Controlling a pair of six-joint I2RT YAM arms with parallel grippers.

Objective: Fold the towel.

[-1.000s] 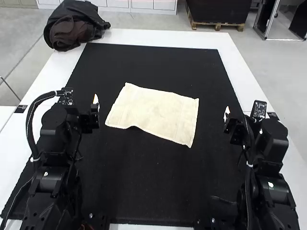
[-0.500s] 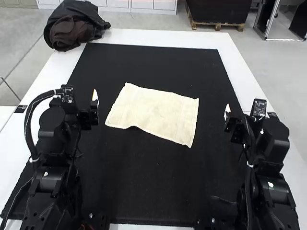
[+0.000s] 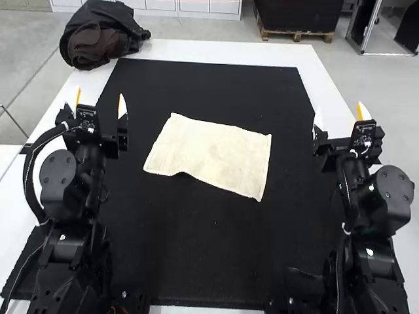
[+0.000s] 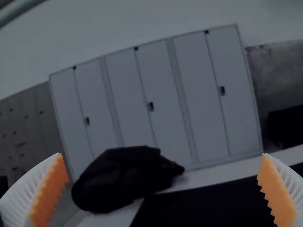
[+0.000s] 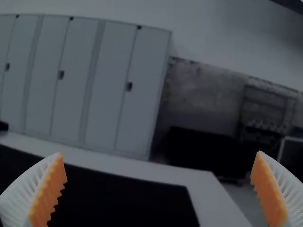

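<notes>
The cream towel (image 3: 211, 154) lies spread on the black mat in the high view, slightly askew, with a small ripple along its near edge. My left gripper (image 3: 99, 108) stands open to the left of the towel, apart from it. To the towel's right, also apart, is my right gripper (image 3: 340, 118), open. In the left wrist view the left gripper (image 4: 162, 189) has its ribbed fingers wide apart with nothing between them. The right wrist view has the right gripper (image 5: 158, 189) equally wide and holding nothing.
A black mat (image 3: 209, 85) covers much of the white table (image 3: 262, 53). A dark bundled bag or jacket (image 3: 101, 36) rests at the table's far left corner.
Both grippers have turned and now point forward with both fingers visible; the left has shifted a little leftward, and the right has risen. The towel has not moved.
</notes>
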